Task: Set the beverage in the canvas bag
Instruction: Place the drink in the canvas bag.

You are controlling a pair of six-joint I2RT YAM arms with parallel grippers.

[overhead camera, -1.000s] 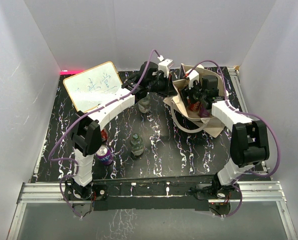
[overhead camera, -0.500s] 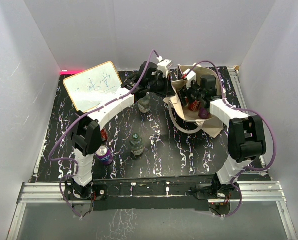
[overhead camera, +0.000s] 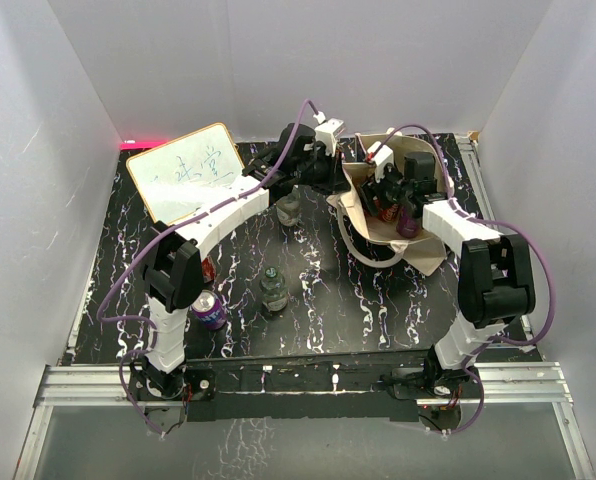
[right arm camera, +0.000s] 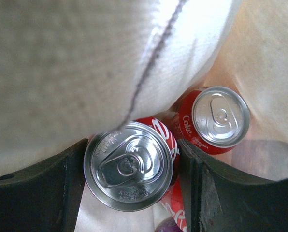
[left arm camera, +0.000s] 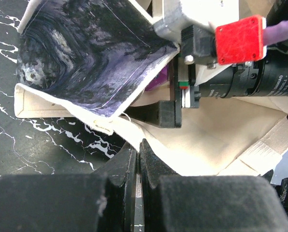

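Observation:
The canvas bag (overhead camera: pixel 430 255) stands open at the back right, beige with a black panel (left arm camera: pixel 86 58). My left gripper (left arm camera: pixel 139 145) is shut on the bag's beige rim, holding its left side (overhead camera: pixel 330 172). My right gripper (right arm camera: pixel 133 159) is down inside the bag (overhead camera: pixel 386 203), shut on the beverage, a red cola can (right arm camera: pixel 129 166) seen from its silver top. A second red cola can (right arm camera: pixel 220 118) stands beside it in the bag, and the edge of a purple can (right arm camera: pixel 170 226) shows below. Beige fabric (right arm camera: pixel 86 63) hides the upper left of the right wrist view.
A whiteboard (overhead camera: pixel 188 170) leans at the back left. A purple can (overhead camera: pixel 210 310) and a red can (overhead camera: pixel 208 268) stand by the left arm. One small bottle (overhead camera: pixel 273 288) stands mid-table, another (overhead camera: pixel 288 208) under the left forearm. The bag's handle (overhead camera: pixel 373 258) loops onto the table.
The right arm has barely moved and its gripper has stayed down in the bag, still holding the can. The left arm has held still.

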